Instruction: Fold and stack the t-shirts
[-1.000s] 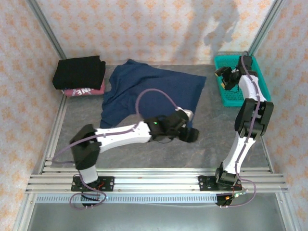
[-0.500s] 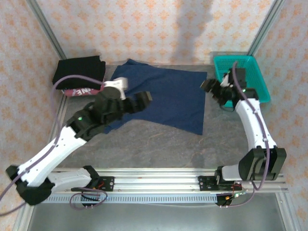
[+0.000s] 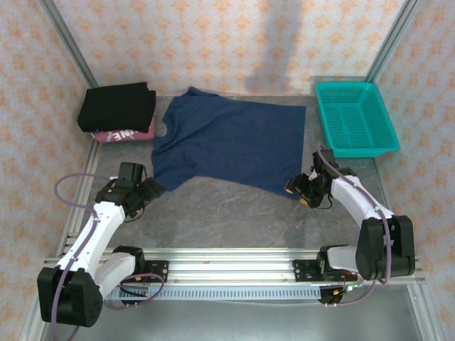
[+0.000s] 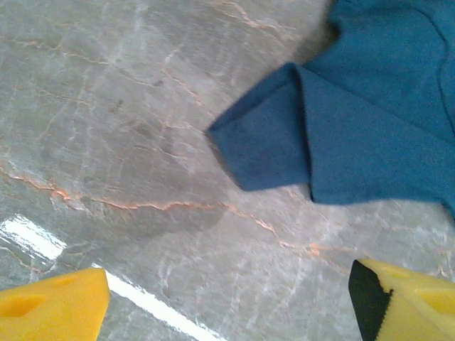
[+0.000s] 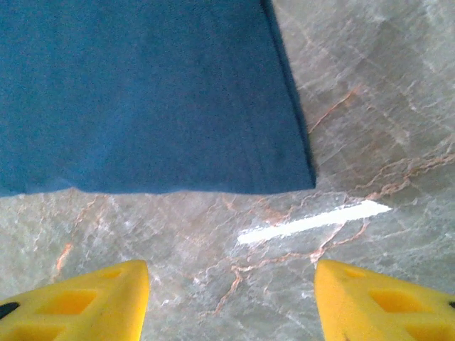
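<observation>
Top external: navy t-shirt (image 3: 227, 142) lengthwise left-right, collar leftward; left end effector (image 3: 153, 189), right end effector (image 3: 293, 189) both spread.

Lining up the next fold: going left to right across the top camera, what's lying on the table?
Black tee, stacked on the pink tee → navy tee, spread flat → teal basket.
</observation>
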Available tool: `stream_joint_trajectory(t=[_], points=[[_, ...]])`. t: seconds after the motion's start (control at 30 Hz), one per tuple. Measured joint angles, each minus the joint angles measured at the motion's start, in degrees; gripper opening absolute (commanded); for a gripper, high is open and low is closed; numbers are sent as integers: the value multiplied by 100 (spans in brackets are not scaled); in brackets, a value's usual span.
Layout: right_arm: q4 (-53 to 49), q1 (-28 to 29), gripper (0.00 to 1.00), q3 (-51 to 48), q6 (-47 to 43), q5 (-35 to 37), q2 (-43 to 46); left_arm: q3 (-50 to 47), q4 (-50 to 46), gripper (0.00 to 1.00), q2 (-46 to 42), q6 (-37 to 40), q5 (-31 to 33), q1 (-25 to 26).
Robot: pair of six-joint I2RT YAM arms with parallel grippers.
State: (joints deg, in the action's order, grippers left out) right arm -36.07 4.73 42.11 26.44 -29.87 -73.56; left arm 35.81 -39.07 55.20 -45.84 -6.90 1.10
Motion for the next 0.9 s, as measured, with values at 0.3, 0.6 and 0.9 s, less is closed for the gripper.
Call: stream_joint_trajectory(t=[0.3, 0.6, 0.9], points=[[656, 0, 56, -55, 251, 229, -376, -225, 942, 79, 514, -315, -380, -807], [918, 0, 52, -15, 400, 251, -1003, -391, 1351, 72, 894, -890, -479, -1054], [918, 0, 50, 133, 352, 297, -1158, -417, 1978, 60, 1589, -1425, -737, -1054]])
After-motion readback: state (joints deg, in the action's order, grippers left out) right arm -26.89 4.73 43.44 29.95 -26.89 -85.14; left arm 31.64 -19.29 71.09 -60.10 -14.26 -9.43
